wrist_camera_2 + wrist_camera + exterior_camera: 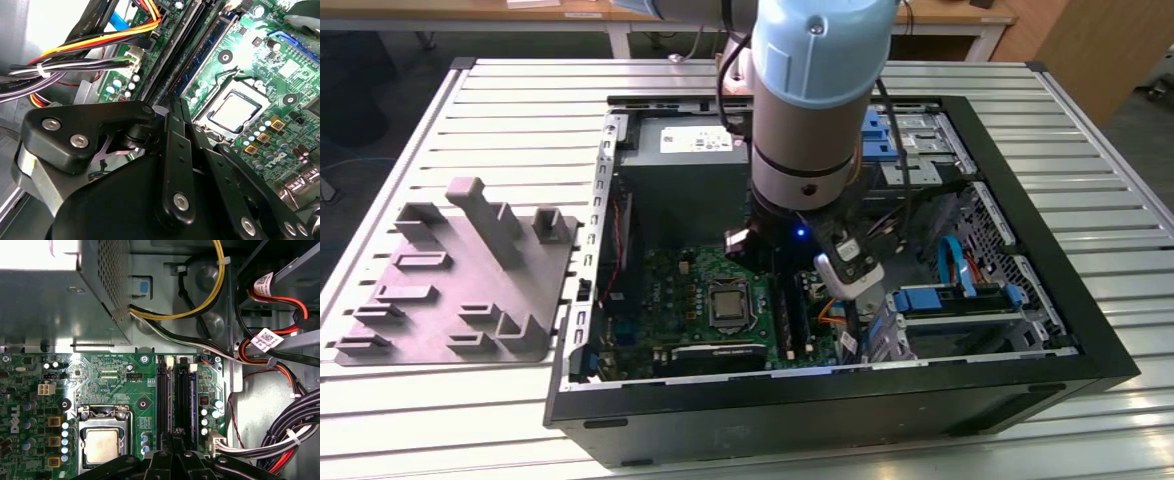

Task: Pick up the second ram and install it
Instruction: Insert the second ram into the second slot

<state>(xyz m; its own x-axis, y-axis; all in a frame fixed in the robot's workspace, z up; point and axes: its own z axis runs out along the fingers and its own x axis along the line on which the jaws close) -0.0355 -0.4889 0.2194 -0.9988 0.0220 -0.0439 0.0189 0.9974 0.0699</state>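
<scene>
The gripper hangs low over the green motherboard with its jaws closed edge-on above the long black slots, where the second ram appears seated, at three o'clock of the processor socket.

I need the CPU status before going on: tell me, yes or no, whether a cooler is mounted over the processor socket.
No. In the first wrist view the processor sits bare in its socket on the green motherboard.
</scene>
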